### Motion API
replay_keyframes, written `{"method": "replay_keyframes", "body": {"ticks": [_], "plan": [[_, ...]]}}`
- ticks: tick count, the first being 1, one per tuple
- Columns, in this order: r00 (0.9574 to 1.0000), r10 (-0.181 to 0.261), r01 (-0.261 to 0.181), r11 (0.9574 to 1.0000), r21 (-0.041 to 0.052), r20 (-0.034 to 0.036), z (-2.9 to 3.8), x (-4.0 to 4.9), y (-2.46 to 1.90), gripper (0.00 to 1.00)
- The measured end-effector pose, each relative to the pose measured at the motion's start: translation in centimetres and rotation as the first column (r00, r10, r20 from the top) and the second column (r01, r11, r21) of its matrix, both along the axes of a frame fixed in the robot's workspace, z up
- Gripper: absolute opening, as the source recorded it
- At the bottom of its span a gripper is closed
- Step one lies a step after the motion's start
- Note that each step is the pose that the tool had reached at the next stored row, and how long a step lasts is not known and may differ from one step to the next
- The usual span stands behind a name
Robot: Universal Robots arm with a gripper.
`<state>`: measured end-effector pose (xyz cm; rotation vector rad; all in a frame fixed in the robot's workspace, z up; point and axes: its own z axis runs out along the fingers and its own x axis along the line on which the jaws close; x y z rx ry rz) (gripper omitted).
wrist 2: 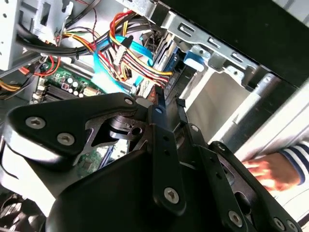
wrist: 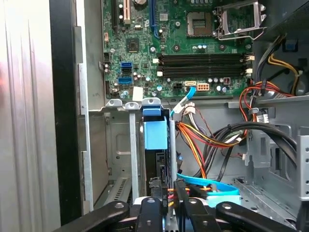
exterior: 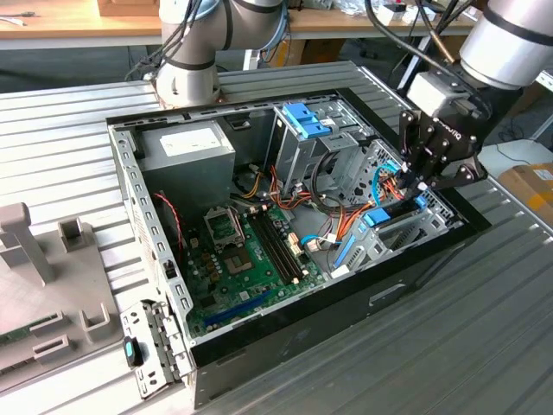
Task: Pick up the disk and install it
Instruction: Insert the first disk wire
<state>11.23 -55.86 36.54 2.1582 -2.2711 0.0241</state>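
Your gripper [exterior: 421,183] sits low over the drive bay [exterior: 406,226] at the case's [exterior: 328,303] edge on the exterior view's right. The disk [wrist: 156,145] stands edge-on in that bay's slot, blue rail up, so you are in the install step, seating it. The fingers [wrist: 150,212] look drawn close, empty, just over the disk's edge. A hand [wrist 2: 268,171] rests near the case. Next calls for a straight, gentle push along the slot, clear of the cables [wrist: 207,140].

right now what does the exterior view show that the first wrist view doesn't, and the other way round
Exterior view alone: the grey power supply in the case's far corner, the blue latch atop the metal cage, and the arm's base behind the case. First wrist view alone: the disk's blue rail end standing in its bay. Both: the green motherboard with its memory slots, and the claw over the drive bay.
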Motion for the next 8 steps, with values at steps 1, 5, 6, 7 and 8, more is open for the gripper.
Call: {"method": "replay_keyframes", "body": {"ticks": [1,5,6,7,8], "plan": [[1.0,0.0,0.0,1.0,0.0001,0.0,0.67,0.0,0.0,0.24],[1.0,0.0,0.0,1.0,-0.0014,0.0,3.59,0.0,0.06,0.24],[1.0,0.0,0.0,1.0,-0.0015,0.0,3.6,0.0,0.07,0.24],[1.0,0.0,0.0,1.0,-0.0016,0.0,3.59,0.0,0.07,0.24],[1.0,0.0,0.0,1.0,-0.0017,0.0,3.44,0.0,0.07,0.24]]}}
